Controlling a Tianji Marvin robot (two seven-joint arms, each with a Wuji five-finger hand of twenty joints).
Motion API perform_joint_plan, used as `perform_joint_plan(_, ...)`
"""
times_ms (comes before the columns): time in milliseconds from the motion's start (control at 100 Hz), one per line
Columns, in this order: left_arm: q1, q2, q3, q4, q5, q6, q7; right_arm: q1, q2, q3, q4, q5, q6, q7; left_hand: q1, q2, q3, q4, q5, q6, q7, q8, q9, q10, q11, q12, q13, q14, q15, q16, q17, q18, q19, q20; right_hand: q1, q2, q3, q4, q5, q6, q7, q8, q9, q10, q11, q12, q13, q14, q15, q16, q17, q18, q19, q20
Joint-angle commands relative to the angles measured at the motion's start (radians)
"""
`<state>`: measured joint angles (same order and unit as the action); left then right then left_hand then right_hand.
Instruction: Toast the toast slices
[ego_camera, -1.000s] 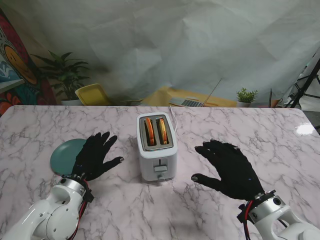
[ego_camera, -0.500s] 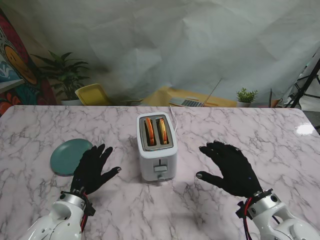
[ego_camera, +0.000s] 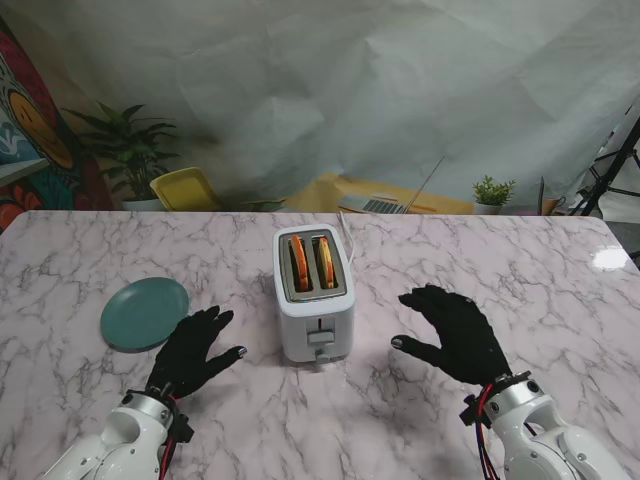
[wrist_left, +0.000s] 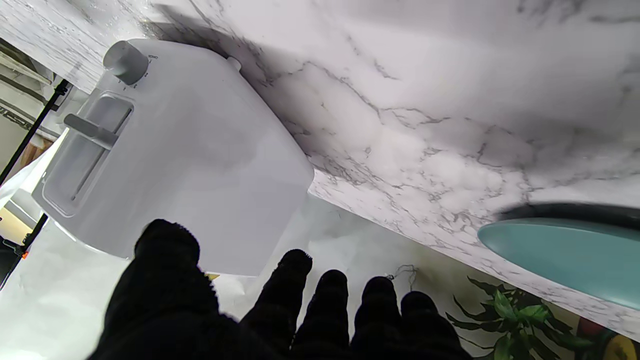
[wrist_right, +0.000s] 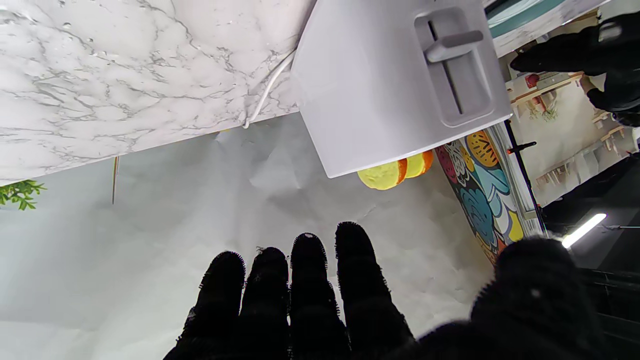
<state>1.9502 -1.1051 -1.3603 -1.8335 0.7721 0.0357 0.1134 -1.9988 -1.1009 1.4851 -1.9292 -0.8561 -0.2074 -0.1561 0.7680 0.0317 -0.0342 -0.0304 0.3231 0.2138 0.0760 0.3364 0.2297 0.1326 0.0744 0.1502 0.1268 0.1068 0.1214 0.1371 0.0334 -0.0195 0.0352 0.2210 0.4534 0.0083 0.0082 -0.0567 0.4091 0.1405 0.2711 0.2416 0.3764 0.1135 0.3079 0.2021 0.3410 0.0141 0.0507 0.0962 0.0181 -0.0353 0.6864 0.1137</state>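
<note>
Marble table (ego_camera: 520, 270), toaster (ego_camera: 314, 300), teal plate (ego_camera: 143, 312)

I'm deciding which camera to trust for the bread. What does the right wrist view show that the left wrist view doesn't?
Only the right wrist view shows the toast slices sticking out of the toaster, and its white cord. Only the left wrist view shows the toaster's round dial. Both show the white toaster, its lever, the teal plate and the marble table.
</note>
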Motion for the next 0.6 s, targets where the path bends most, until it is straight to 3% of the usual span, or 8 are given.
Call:
perform_joint_plan(0,0.007,-0.001,0.004,-0.007,0.008,0.001,0.004,-0.013,-0.002,0.002,0.000,-0.005,0.006,-0.001,0.015,-0.013,-0.002,0.010,0.017,0.004,-0.003,0.005,0.015,0.003,-0.013,0.013,0.011,-0.002,-0.004,0.012,-0.004,-0.017,0.017,0.015,0.019,-0.007,-0.011,0.018,0.001,-0.025,0.013,0.018,0.007,-0.010,0.019,0.009,0.019,-0.009,0.010,0.000,-0.003,0.003,0.010,-0.011)
perform_joint_plan(590,0.010,0.002,0.014,-0.005,0.021,-0.006,0.001,-0.034,-0.006,0.020,-0.005,0.001,0.005,-0.011,0.020,-0.010,-0.002,0.010,0.020,0.003,-0.002,0.005,0.017,0.000,-0.012,0.016,0.008,-0.003,-0.007,0.016,-0.006,-0.018,0.014,0.017,0.019,0.003,-0.013,0.017,0.002,-0.023,0.023,0.009,0.014,-0.011,0.018,0.007,0.025,-0.010,0.009,0.001,-0.001,0.004,0.012,-0.013)
